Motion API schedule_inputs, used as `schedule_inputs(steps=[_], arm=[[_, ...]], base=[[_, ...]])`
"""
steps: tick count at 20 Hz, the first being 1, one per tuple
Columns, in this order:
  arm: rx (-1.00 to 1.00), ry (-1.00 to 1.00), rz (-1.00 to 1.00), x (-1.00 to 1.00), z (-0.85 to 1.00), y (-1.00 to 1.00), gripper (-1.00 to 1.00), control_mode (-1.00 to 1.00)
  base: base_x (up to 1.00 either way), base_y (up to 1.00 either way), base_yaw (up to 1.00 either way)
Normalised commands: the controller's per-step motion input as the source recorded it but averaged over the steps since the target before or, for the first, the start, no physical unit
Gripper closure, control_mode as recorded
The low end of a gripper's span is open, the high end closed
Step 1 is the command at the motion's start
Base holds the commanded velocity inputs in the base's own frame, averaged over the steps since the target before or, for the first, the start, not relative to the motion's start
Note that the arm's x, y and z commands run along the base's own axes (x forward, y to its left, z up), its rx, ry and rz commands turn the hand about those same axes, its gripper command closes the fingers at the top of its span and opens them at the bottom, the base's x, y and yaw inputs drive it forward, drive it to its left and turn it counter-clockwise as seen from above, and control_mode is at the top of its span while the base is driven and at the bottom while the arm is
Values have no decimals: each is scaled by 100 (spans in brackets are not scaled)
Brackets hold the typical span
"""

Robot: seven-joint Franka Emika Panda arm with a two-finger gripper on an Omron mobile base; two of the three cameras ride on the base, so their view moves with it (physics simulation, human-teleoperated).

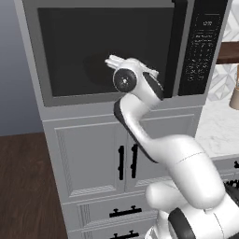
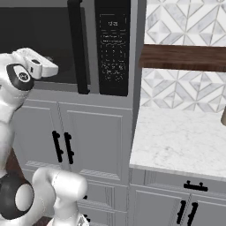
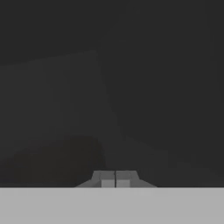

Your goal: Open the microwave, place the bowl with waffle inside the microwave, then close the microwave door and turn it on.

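The microwave point(image 1: 116, 49) is built into grey cabinetry, and its microwave door point(image 1: 105, 46) lies shut. The long black handle point(image 2: 76, 44) runs beside the black control panel point(image 2: 112, 44). My gripper point(image 3: 115, 180) is shut with nothing between its fingers, and the tips point straight at the dark window from close by. In the right base view the gripper point(image 2: 48, 59) hovers at the lower part of the glass, left of the handle. A dim rounded shape point(image 3: 57, 159) shows behind the tinted glass; I cannot tell what it is. The bowl and the waffle are hidden.
Grey cabinet doors with black handles point(image 1: 127, 162) sit below the microwave. To the right lie a white marble counter point(image 2: 181, 141), a wooden shelf point(image 2: 183, 57) and a tiled wall. A tan object point(image 1: 235, 95) stands at the counter's far edge.
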Motion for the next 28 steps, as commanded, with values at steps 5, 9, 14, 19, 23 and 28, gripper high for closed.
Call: schedule_inputs(steps=[5, 9, 14, 19, 23, 28], arm=[[12, 21, 34, 100, -11, -7, 100, -100], [1, 13, 27, 100, -35, 0, 100, -100], [6, 13, 23, 12, -2, -4, 100, -100], [7, 9, 12, -94, 36, 1, 100, -100], [26, 4, -17, -100, 33, -35, 100, -100], [39, 9, -36, -89, 1, -89, 100, -100]], base=[[0, 0, 0], [0, 0, 0], [0, 0, 0], [0, 0, 0], [0, 0, 0], [0, 0, 0]])
